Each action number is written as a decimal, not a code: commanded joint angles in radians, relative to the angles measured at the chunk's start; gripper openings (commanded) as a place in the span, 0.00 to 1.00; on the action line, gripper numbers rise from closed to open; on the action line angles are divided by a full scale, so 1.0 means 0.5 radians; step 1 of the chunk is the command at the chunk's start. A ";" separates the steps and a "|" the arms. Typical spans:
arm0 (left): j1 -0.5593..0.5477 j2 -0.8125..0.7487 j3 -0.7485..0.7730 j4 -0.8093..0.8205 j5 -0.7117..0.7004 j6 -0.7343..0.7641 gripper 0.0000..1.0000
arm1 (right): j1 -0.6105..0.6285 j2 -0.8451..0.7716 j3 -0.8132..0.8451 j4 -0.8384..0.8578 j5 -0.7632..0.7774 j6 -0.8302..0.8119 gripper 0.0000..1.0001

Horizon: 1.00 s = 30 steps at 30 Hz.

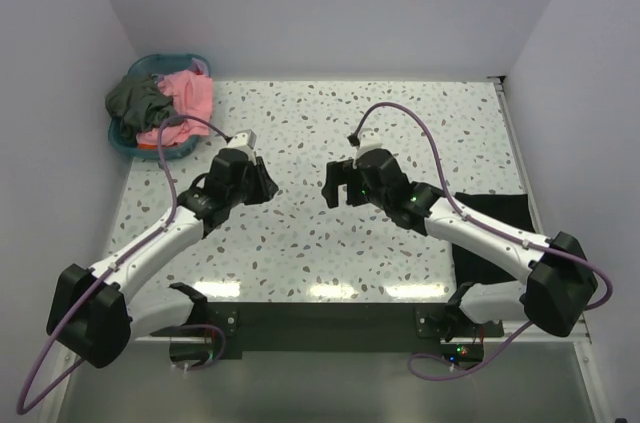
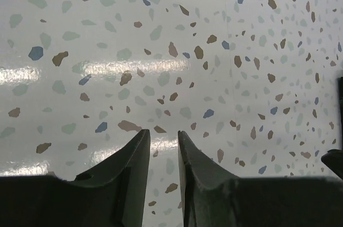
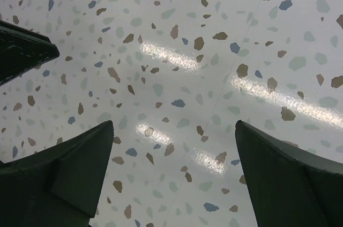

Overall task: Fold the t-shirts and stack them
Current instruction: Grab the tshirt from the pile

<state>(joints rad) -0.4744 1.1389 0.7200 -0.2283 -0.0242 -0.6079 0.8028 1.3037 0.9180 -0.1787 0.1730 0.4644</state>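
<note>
On the tabletop (image 1: 330, 123), the teal basket (image 1: 128, 146) far left holds a grey t-shirt (image 1: 135, 98) and a pink t-shirt (image 1: 190, 93), a black t-shirt (image 1: 495, 208) lies near right, so the left claw (image 2: 163, 133), only a little apart and empty, should open wide like the empty right claw (image 3: 174, 125) before reaching in.

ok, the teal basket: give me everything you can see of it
The teal basket looks like a rounded plastic tub, standing upright at the far left corner of the table. Only its rim and near wall show. Crumpled cloth fills it, heaped above the rim: a dark olive-grey t-shirt on the left and a salmon-pink t-shirt on the right.
</note>
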 commanded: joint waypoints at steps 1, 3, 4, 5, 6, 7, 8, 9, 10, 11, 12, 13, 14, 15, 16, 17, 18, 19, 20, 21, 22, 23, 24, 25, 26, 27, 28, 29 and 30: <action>-0.008 0.035 0.118 0.052 -0.071 0.004 0.33 | -0.001 -0.088 0.042 -0.056 0.083 -0.088 0.99; -0.008 0.063 0.158 0.024 -0.120 0.010 0.33 | -0.004 -0.116 0.048 -0.078 0.102 -0.128 0.99; -0.005 0.103 0.210 0.012 -0.142 0.010 0.33 | -0.001 -0.125 0.048 -0.090 0.096 -0.143 0.99; 0.001 0.130 0.244 -0.016 -0.166 0.013 0.33 | -0.001 -0.131 0.048 -0.100 0.096 -0.165 0.99; 0.010 0.158 0.281 -0.034 -0.221 0.019 0.34 | -0.001 -0.141 0.057 -0.112 0.093 -0.162 0.99; 0.055 0.195 0.372 -0.056 -0.249 0.013 0.34 | -0.001 -0.144 0.060 -0.136 0.090 -0.165 0.99; 0.105 0.277 0.434 -0.123 -0.264 0.007 0.35 | -0.001 -0.144 0.066 -0.140 0.071 -0.165 0.99; 0.169 0.323 0.495 -0.148 -0.264 -0.005 0.38 | -0.001 -0.144 0.075 -0.146 0.071 -0.168 0.99; 0.248 0.363 0.608 -0.169 -0.261 -0.054 0.39 | -0.001 -0.135 0.081 -0.173 0.071 -0.168 0.99; 0.453 0.443 0.658 -0.163 -0.231 -0.076 0.39 | -0.001 -0.135 0.088 -0.179 0.071 -0.165 0.99; 0.558 0.483 0.698 -0.127 -0.127 -0.091 0.41 | -0.001 -0.135 0.088 -0.189 0.068 -0.165 0.99; 0.744 0.578 0.799 -0.096 -0.108 -0.115 0.42 | -0.001 -0.138 0.078 -0.180 0.062 -0.165 0.99; 0.822 0.630 0.869 -0.099 -0.123 -0.116 0.43 | -0.004 -0.144 0.066 -0.170 0.050 -0.162 0.99; 0.878 0.685 1.019 -0.102 -0.211 -0.110 0.45 | -0.001 -0.144 0.054 -0.161 0.022 -0.165 0.99; 0.927 0.741 1.096 -0.120 -0.276 -0.094 0.47 | -0.004 -0.141 0.051 -0.149 0.004 -0.162 0.99; 1.012 0.853 1.173 -0.154 -0.341 -0.085 0.49 | -0.001 -0.132 0.054 -0.146 -0.014 -0.165 0.99; 1.053 0.909 1.241 -0.157 -0.457 -0.073 0.54 | -0.001 -0.125 0.066 -0.146 -0.030 -0.165 0.99; 1.117 1.010 1.354 -0.151 -0.512 -0.052 0.56 | -0.001 -0.116 0.072 -0.155 -0.036 -0.171 0.99; 1.157 1.060 1.410 -0.154 -0.562 -0.048 0.58 | -0.001 -0.104 0.087 -0.161 -0.036 -0.171 0.99; 1.191 1.112 1.459 -0.133 -0.592 -0.036 0.59 | -0.001 -0.098 0.094 -0.170 -0.039 -0.171 0.99; 1.258 1.216 1.547 -0.117 -0.608 -0.024 0.59 | -0.001 -0.095 0.094 -0.167 -0.054 -0.171 0.99; 1.289 1.274 1.603 -0.123 -0.626 -0.027 0.59 | -0.001 -0.089 0.094 -0.161 -0.067 -0.171 0.99; 1.320 1.330 1.704 -0.126 -0.623 -0.030 0.59 | -0.001 -0.079 0.091 -0.158 -0.085 -0.171 0.99; 1.362 1.436 1.750 -0.123 -0.626 -0.027 0.59 | -0.001 -0.070 0.094 -0.146 -0.116 -0.171 0.99; 1.384 1.486 1.796 -0.123 -0.636 -0.027 0.60 | -0.001 -0.064 0.094 -0.149 -0.137 -0.174 0.99; 1.397 1.535 1.873 -0.123 -0.660 -0.027 0.60 | -0.004 -0.049 0.094 -0.149 -0.156 -0.180 0.99; 1.421 1.636 1.910 -0.120 -0.660 -0.021 0.60 | -0.001 -0.043 0.091 -0.134 -0.171 -0.186 0.99; 1.430 1.692 1.953 -0.141 -0.669 -0.024 0.61 | -0.001 -0.036 0.091 -0.130 -0.195 -0.189 0.99; 1.436 1.738 2.038 -0.163 -0.709 -0.033 0.62 | -0.001 -0.027 0.091 -0.130 -0.202 -0.186 0.99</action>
<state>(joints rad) 0.2287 1.9476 1.6428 -0.3027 -0.3161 -0.6392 0.8028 1.2770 0.9215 -0.2695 0.1116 0.3931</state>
